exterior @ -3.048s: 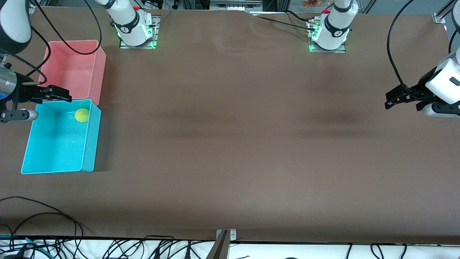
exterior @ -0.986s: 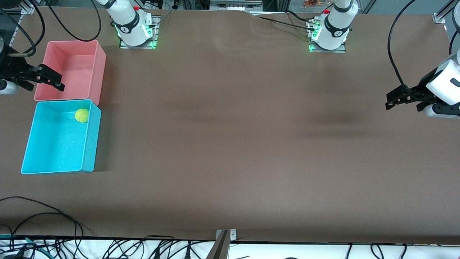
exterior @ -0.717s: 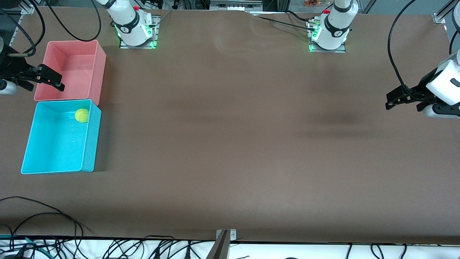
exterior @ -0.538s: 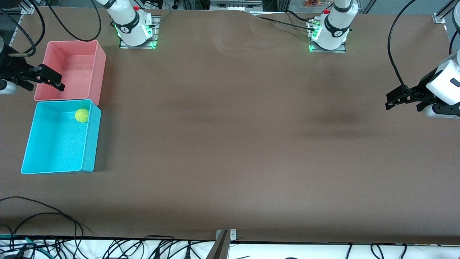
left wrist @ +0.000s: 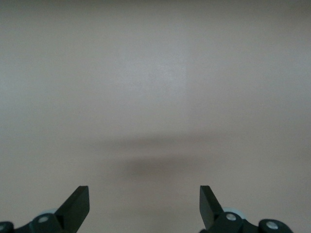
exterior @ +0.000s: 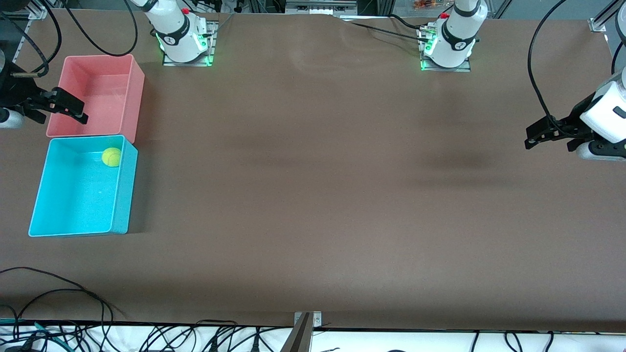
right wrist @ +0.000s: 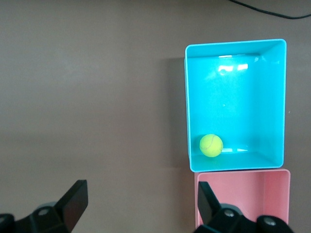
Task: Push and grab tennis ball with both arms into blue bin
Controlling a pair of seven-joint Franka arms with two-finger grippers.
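Small fuzzy yellow-green tennis ball (exterior: 111, 157) resting inside rectangular open-top light-blue plastic bin (exterior: 49, 230), in the corner nearest the pink bin and toward the table's middle. No long axis or heading to record for the ball, being round. Blue bin's long axis running from the front camera toward the robot bases; short wall just beside rectangular pink plastic bin (exterior: 137, 93), which lies farther from the front camera. Both bins on brown table (exterior: 313, 195) at the right arm's end.

Right gripper (exterior: 66, 107) up in the air over the table beside the bins, toward the table's middle, jaws spread wide, nothing between them. In the right wrist view: ball (right wrist: 211, 145), blue bin (right wrist: 284, 97), pink bin (right wrist: 289, 194).

Left gripper (exterior: 538, 134) over bare table at the left arm's end, well apart from both bins, jaws wide apart and empty, arm waiting. Left wrist view: only table surface (left wrist: 155, 97) and a faint shadow.
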